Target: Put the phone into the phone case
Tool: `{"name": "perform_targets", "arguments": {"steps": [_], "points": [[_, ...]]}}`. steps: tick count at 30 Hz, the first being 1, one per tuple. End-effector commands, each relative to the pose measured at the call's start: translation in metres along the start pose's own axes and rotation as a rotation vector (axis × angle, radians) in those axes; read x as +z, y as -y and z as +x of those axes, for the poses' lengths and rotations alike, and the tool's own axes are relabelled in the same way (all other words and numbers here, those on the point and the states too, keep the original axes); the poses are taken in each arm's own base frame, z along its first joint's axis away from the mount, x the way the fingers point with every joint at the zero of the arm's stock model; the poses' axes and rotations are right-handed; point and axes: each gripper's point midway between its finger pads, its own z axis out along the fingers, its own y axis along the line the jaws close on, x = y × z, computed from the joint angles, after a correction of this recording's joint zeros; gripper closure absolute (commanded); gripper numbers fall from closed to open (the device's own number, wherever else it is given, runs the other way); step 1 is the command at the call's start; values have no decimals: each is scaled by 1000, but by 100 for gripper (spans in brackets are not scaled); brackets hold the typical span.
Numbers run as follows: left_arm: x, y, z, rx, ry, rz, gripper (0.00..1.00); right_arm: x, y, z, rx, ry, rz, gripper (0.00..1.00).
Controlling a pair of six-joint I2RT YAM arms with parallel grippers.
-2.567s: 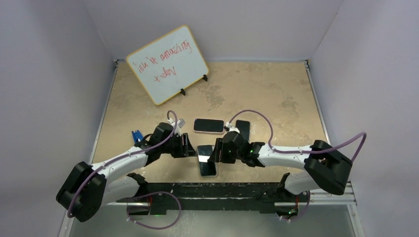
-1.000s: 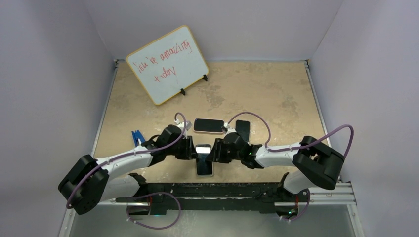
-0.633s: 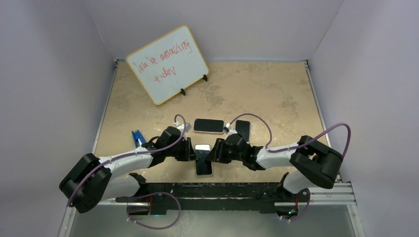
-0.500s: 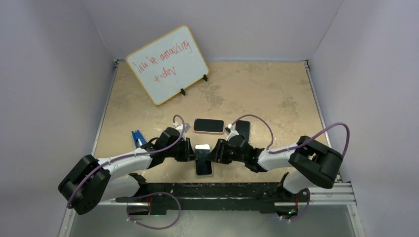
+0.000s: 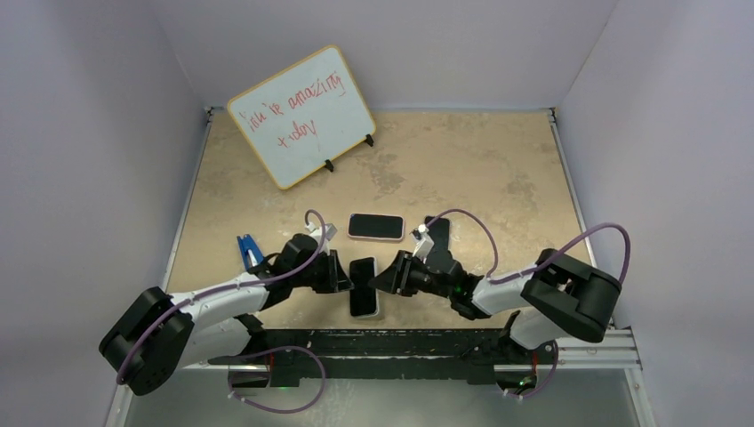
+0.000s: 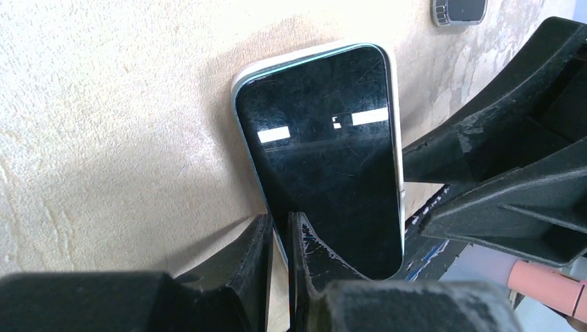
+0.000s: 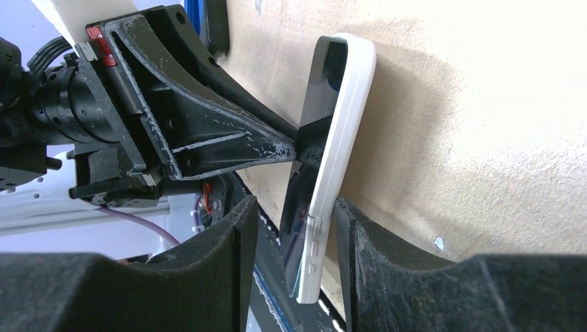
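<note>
here the left gripper [image 6: 279, 225] is nearly closed, its jaws pinching the long edge of the phone [image 6: 325, 159]. the right gripper [image 7: 296, 206] stands about half open, straddling the phone. one pad rests on the back of the white phone case [image 7: 342, 131]; the other shows a gap to the glass. the phone sits partly in the case, its top leaning out. both are nearly flat at the table [image 5: 498, 169], between the two arms. a second phone [image 5: 375, 226] lies just beyond, a blue clip [image 5: 246, 246] to the left, and a whiteboard [image 5: 300, 116] far back.
</note>
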Motion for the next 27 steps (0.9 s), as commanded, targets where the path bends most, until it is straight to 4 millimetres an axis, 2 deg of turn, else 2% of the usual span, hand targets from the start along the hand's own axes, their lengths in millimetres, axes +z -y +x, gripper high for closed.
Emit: {"name": "perform_targets", "arguments": {"steps": [1,3,7,12,16,19,22,27], "points": [[-1,14,20,-22,-74,101,85,2,-57,-10,-6,21,-239,54],[-2,16,20,-28,-72,112,85,4,-57,-7,12,9,-259,54],[-3,18,18,-29,-60,121,86,10,-45,4,54,-38,-229,56],[-5,18,17,-28,-53,115,85,12,-34,7,73,-44,-194,76],[-9,24,10,-19,-34,124,79,6,-32,3,63,-15,-178,95],[-18,34,-5,3,1,124,68,1,-36,-3,21,2,-170,100],[-34,48,-24,28,50,142,46,-7,-44,-10,-37,22,-167,100],[-76,94,-61,100,170,254,19,-30,-75,-26,-144,74,-217,100]]}}
